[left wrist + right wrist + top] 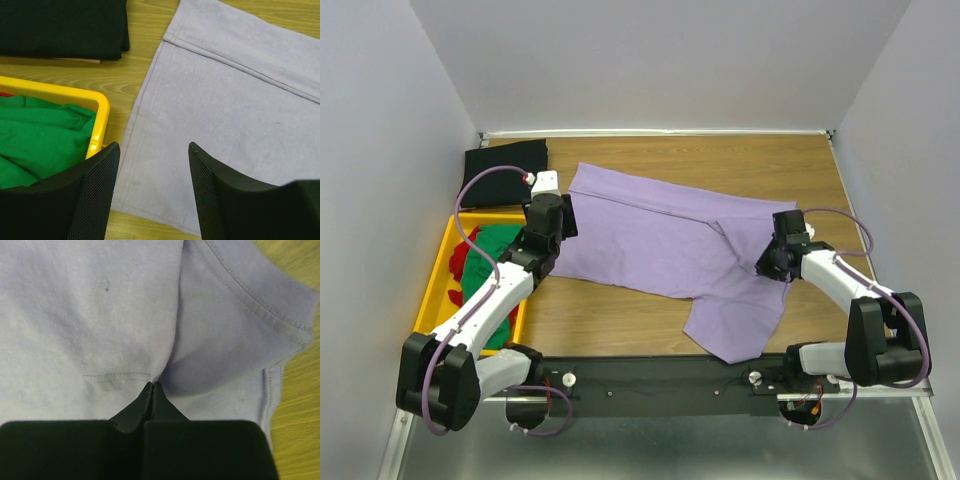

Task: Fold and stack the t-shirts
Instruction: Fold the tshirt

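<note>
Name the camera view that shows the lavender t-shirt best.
Top external: the whole lavender t-shirt shows there, lying on the table. The left wrist view shows only one hemmed corner beyond the open left gripper. The right wrist view shows only a sleeve and cloth puckered at the shut right gripper.

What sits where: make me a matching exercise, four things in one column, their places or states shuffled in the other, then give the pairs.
Column one
1. black t-shirt
2. green t-shirt
3. lavender t-shirt
4. right gripper

Column two
A. spread out across the middle of the table
B. inside the yellow crate
C. folded at the table's far left corner
D. shut, pinching a fold of lavender cloth

Pairs: 1-C, 2-B, 3-A, 4-D
</note>
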You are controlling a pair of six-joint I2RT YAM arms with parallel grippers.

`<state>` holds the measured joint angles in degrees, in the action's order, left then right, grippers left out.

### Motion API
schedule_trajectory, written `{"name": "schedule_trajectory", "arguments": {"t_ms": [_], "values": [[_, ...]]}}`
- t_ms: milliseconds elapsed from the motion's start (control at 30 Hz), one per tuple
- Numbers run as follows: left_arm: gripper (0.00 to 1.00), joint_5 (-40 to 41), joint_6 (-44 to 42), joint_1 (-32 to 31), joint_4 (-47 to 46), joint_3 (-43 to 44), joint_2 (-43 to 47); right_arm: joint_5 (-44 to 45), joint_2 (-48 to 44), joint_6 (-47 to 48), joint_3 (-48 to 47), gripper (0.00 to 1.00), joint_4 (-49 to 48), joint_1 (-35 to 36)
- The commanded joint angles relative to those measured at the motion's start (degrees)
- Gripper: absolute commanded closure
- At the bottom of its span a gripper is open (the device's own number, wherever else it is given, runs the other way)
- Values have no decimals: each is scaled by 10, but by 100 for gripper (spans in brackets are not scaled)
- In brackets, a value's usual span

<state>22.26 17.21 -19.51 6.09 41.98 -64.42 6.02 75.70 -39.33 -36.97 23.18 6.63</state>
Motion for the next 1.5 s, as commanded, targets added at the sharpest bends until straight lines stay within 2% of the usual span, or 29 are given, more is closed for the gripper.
{"name": "schedule_trajectory", "arguments": {"t_ms": [0,267,700,833,1000,1333,1467], "values": [[35,-2,-2,0,-3,8,-2,6,-4,7,-40,99,7,-3],[35,0,-4,0,-2,9,-7,6,72,33,-160,99,6,-4],[35,2,-4,0,0,11,-25,26,292,78,-421,99,3,-6],[35,4,-5,-1,1,12,-30,26,350,81,-476,99,3,-11],[35,5,-5,0,2,13,-34,17,398,91,-520,98,3,-21],[35,7,-5,0,4,14,-33,4,429,102,-571,95,4,-39],[35,13,-5,0,4,11,-27,-1,442,117,-587,84,3,-39]]}}
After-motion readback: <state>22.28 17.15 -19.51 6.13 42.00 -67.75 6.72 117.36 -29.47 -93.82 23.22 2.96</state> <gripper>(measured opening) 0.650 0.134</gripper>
